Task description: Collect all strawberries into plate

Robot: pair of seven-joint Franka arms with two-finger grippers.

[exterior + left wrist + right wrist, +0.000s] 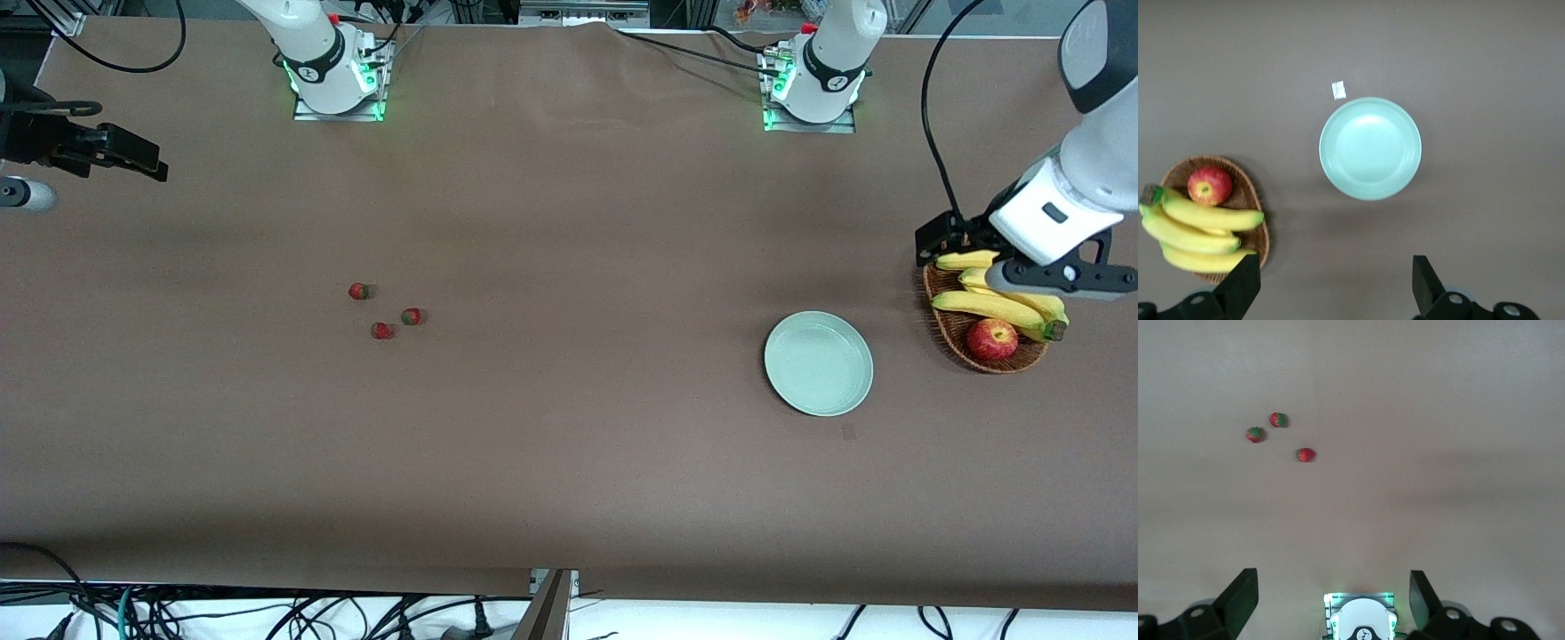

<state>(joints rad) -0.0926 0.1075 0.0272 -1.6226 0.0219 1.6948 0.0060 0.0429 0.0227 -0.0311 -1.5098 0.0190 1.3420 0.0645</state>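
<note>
Strawberries [382, 313] lie toward my right arm's end; plate [819, 363] toward my left's. Right gripper [1331, 603] and left gripper [1337, 287] both spread, empty. Right looks nearer the berries

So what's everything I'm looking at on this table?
strawberries: three, red with green caps, loose cluster on the cloth toward the right arm's end
plate: one, pale mint green, nothing on it, beside the basket
basket: one, brown wicker, at the left arm's end
bananas: one yellow bunch, in the basket
apple: one, red, in the basket
tablecloth: one, brown
left gripper: open, above the basket
right gripper: open, waiting at the table's edge
</note>
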